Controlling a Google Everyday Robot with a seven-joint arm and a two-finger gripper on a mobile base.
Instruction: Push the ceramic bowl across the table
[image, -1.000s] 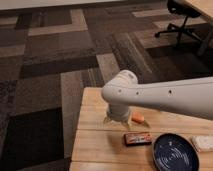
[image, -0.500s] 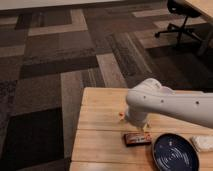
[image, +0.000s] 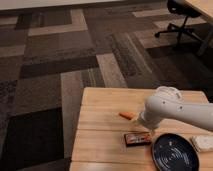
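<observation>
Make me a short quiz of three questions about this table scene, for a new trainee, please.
1. True or false: the bowl lies at the near right of the table, with a dark packet to its left.
2. The gripper hangs under the white arm, just past the bowl's far left rim. Which thing lies closest to it? A) the office chair B) the packet C) the white thing at the right edge
3. What colour is the small thing lying on the table beyond the packet?

Key: 1 true; 2 B; 3 orange.
</observation>
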